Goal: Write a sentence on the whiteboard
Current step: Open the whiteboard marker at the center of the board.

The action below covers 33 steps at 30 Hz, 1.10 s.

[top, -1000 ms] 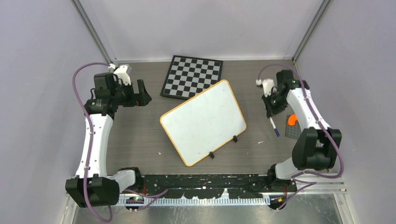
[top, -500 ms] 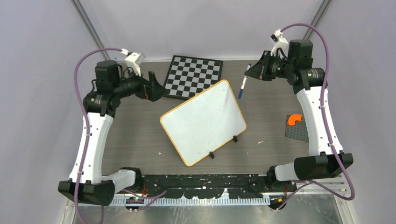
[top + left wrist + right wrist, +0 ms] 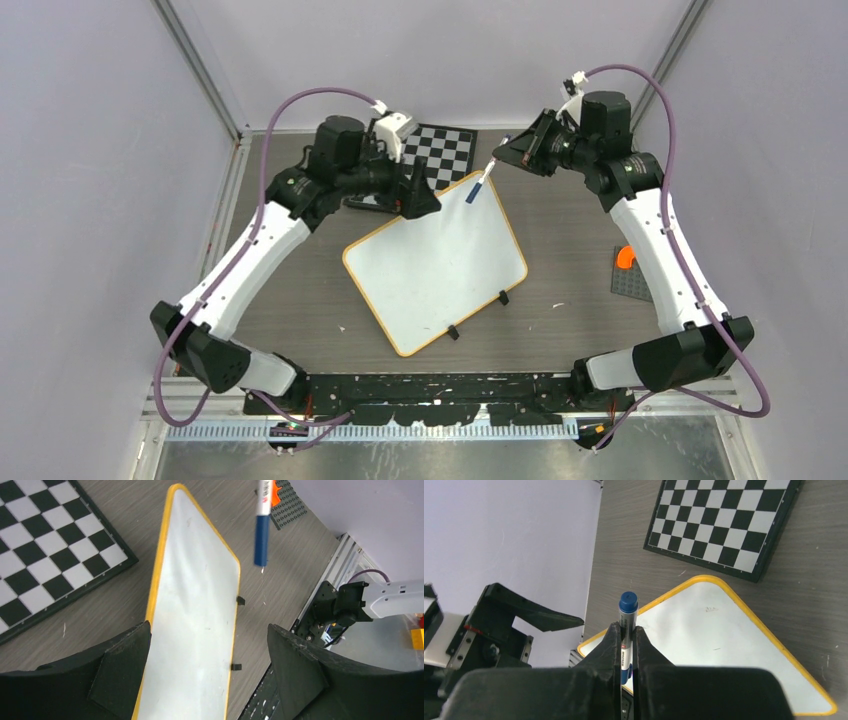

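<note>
The whiteboard (image 3: 436, 262) lay flat in the middle of the top view, turned at an angle, with its two black clips on the edge toward the bottom of the frame and its writing face blank. Over its upper corner the left gripper (image 3: 420, 200) hung with its jaws spread wide and nothing between them. Just to the right and above the board's surface, the right gripper (image 3: 518, 153) was clamped tight on a marker (image 3: 480, 183), whose blue end pointed down and to the left toward the board. That blue end looked like a cap, so the step in hand was probably to uncap it. To do that well, the empty left jaws would need to line up squarely around the blue end, close on that part alone, and pull along the marker's axis while the right grip stayed firm. Only after that should the tip go down to the board, starting near the upper left so a full sentence has room. Beyond the board's upper corner, just beside it but apart, sat the chessboard (image 3: 445, 148), which the pen should stay clear of. The grey wood-grain table (image 3: 300, 290) ran from the black rail (image 3: 440, 386) at the bottom to pale lilac walls. An orange piece (image 3: 626, 256) sat on a studded grey plate (image 3: 632, 283) at the right.
</note>
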Tool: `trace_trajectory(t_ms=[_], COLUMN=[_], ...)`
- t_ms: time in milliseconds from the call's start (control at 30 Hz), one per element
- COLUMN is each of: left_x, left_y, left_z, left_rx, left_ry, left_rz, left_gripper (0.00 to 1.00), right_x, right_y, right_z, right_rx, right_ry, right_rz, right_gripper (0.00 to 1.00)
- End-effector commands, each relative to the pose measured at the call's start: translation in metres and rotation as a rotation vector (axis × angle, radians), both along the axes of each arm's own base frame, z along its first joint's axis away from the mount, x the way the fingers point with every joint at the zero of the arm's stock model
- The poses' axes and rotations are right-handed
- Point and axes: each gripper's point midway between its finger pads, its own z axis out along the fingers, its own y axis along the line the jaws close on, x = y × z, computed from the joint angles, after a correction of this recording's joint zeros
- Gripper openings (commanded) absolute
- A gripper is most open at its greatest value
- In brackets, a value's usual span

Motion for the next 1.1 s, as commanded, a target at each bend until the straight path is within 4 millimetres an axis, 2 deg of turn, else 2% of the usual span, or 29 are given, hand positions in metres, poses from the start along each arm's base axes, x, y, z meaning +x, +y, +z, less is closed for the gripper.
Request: trace_trajectory(t_ms=[0,167,333,533,633,700,733,767,800,833,900,1067], left_x=[0.001,-0.002,0.001,0.005,0.008,0.007,0.004,-0.001,-0.006,-0.013,-0.032,-0.07], left_y=[-0.031,-0.057,-0.066,-0.071,-0.069,-0.067,-0.066,-0.064,-0.062,-0.058,-0.051,-0.025], left_z=[0.027,0.024,0.026,0.022,0.019,0.019,0.019,0.019,0.018,0.016,0.01,-0.008], left_rx=[0.013,0.019,0.025,0.031,0.041,0.037,0.035,0.038,0.056,0.077,0.107,0.166], left_ry=[-0.147,-0.151,-0.16,-0.155,-0.148,-0.141,-0.141,-0.152,-0.178,-0.188,-0.211,-0.223], left_rz=[-0.038,-0.089,-0.086,-0.083,-0.063,-0.062,-0.081,-0.115,-0.162,-0.204,-0.322,-0.489], left_gripper=[0.87,0.79,0.73,0.59,0.41,0.18,0.07,0.01,0.0,0.0,0.0,0.0], right_x=[0.002,-0.004,-0.015,-0.022,-0.026,-0.031,-0.034,-0.038,-0.045,-0.052,-0.066,-0.106], right_y=[0.003,0.015,0.025,0.037,0.041,0.043,0.044,0.046,0.048,0.05,0.05,0.047], right_z=[0.017,0.025,0.031,0.033,0.034,0.033,0.032,0.031,0.029,0.027,0.018,-0.004], right_rx=[0.09,0.167,0.187,0.211,0.218,0.215,0.211,0.205,0.199,0.189,0.151,0.071], right_ry=[0.0,0.015,0.0,0.004,-0.005,-0.016,-0.027,-0.034,-0.03,-0.031,-0.017,-0.007], right_rz=[-0.055,-0.004,0.048,0.098,0.128,0.158,0.184,0.214,0.258,0.304,0.383,0.587], right_gripper=[0.0,0.0,0.0,0.0,0.0,0.01,0.1,0.24,0.39,0.47,0.55,0.65])
